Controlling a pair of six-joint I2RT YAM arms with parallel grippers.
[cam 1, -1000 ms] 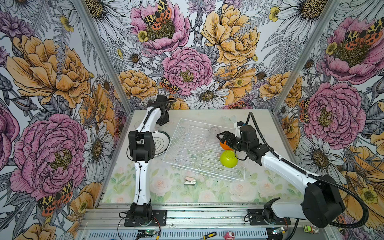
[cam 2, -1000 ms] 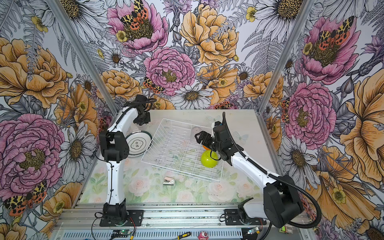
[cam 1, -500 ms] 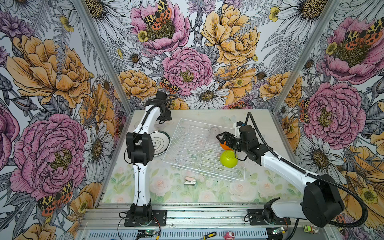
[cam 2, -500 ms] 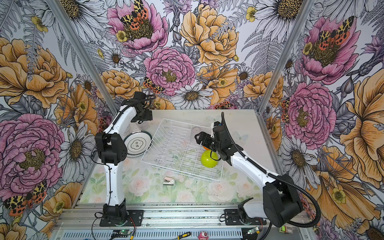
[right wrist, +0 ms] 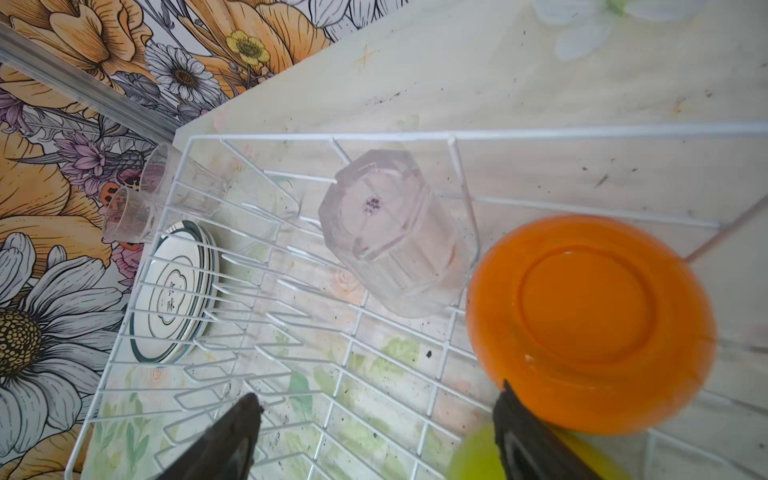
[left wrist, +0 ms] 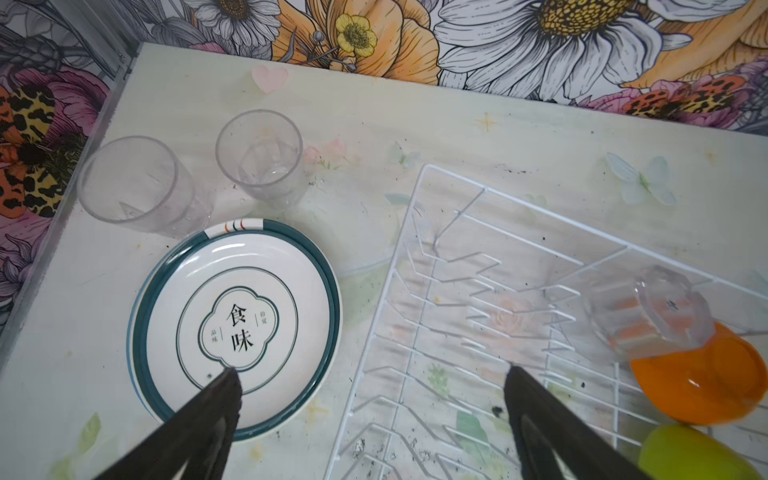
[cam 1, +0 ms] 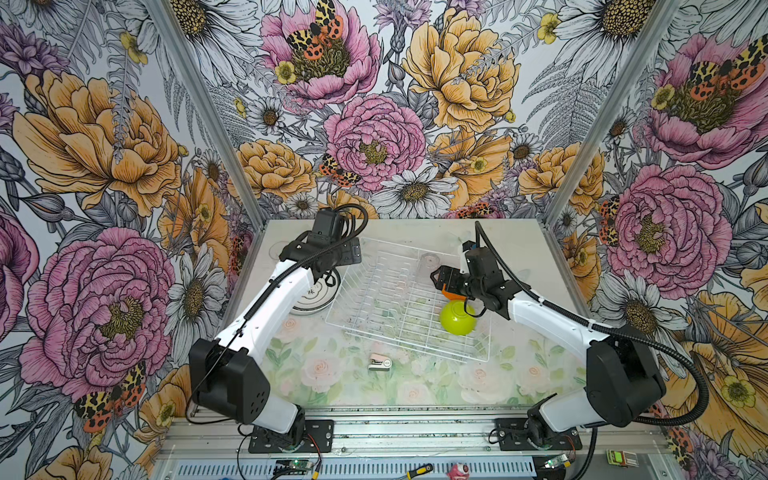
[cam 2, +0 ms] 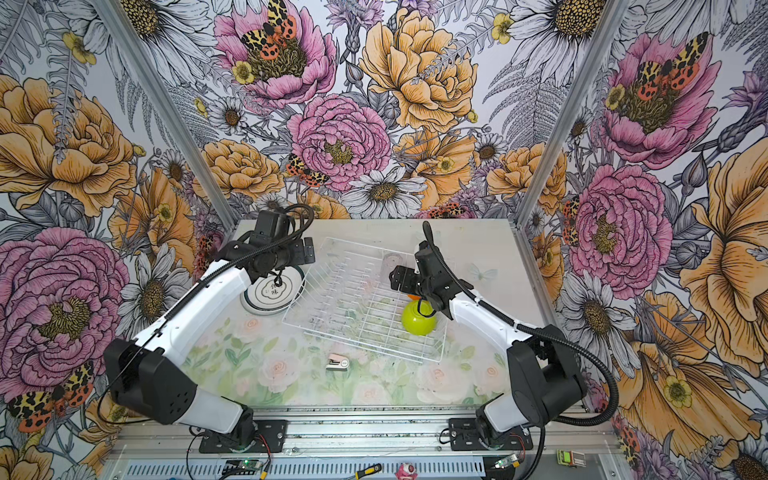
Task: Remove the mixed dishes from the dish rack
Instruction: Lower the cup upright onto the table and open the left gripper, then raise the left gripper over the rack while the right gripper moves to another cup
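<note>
The white wire dish rack [cam 1: 399, 316] [cam 2: 357, 320] lies mid-table. Inside it are an upturned clear tumbler [right wrist: 390, 232] [left wrist: 648, 307], an upturned orange bowl [right wrist: 590, 320] [left wrist: 702, 382] and a lime-green bowl [cam 1: 457, 318] [cam 2: 417, 318]. Left of the rack, a stack of teal-rimmed plates [left wrist: 237, 320] [cam 2: 270, 293] rests on the table. Two clear tumblers [left wrist: 133, 183] [left wrist: 259, 153] stand upright behind it. My left gripper [left wrist: 372, 372] hangs open and empty over the plates' edge and the rack's left side. My right gripper [right wrist: 379, 392] is open above the rack floor, one finger beside the orange bowl.
A small pink-white stapler-like object [cam 1: 379, 362] [cam 2: 337, 362] lies on the table in front of the rack. Floral walls close in the back and both sides. A metal rail with both arm bases runs along the front edge.
My left gripper has opened and swung from the back-left corner forward toward the rack, its elbow rising and drawing back. The right arm has hardly moved.
</note>
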